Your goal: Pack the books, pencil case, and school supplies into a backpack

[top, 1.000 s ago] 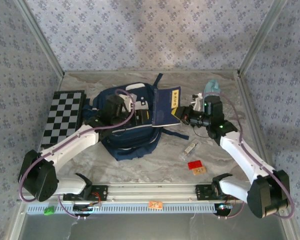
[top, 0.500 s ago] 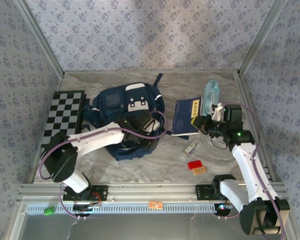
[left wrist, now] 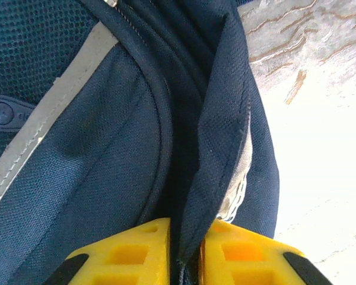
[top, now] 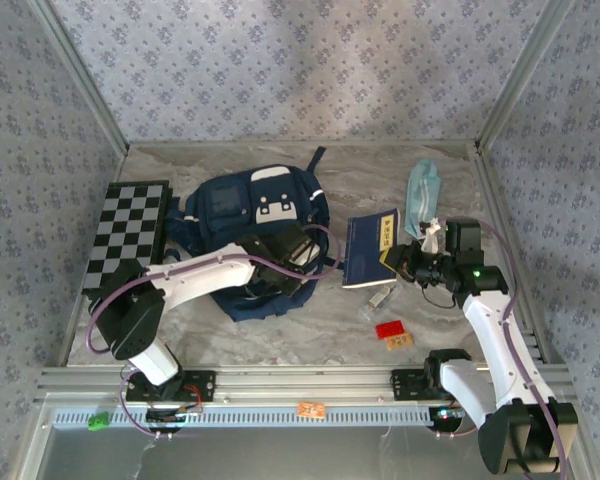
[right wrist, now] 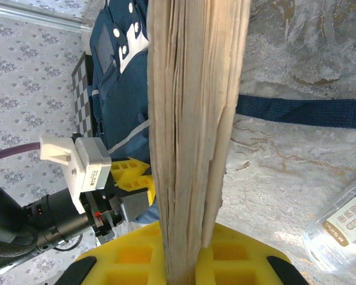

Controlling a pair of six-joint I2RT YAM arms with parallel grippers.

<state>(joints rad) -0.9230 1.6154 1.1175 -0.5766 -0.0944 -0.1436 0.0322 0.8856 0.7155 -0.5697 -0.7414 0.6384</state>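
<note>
Where the table lies nearest the arm bases, a small red piece and an orange piece lie touching, right of centre; they appear to be cards, though they are too small to confirm. Just beyond them the clear oblong item lies flat on the marble surface, apart from both grippers.

The right gripper is closed on a navy book. In the right wrist view its yellow fingers clamp the page edges. The book sits just right of the backpack, with its cover and yellow label visible from above. A dark strap crosses the table behind the book.

The left gripper is closed on a fold of backpack fabric at the bag's near right edge. In the left wrist view the fold passes between the yellow fingers.

The backpack lies left of centre, white patches upward. The checkered board lies just beside it at the left edge. The pencil case lies beyond the right gripper, near the far right corner.
</note>
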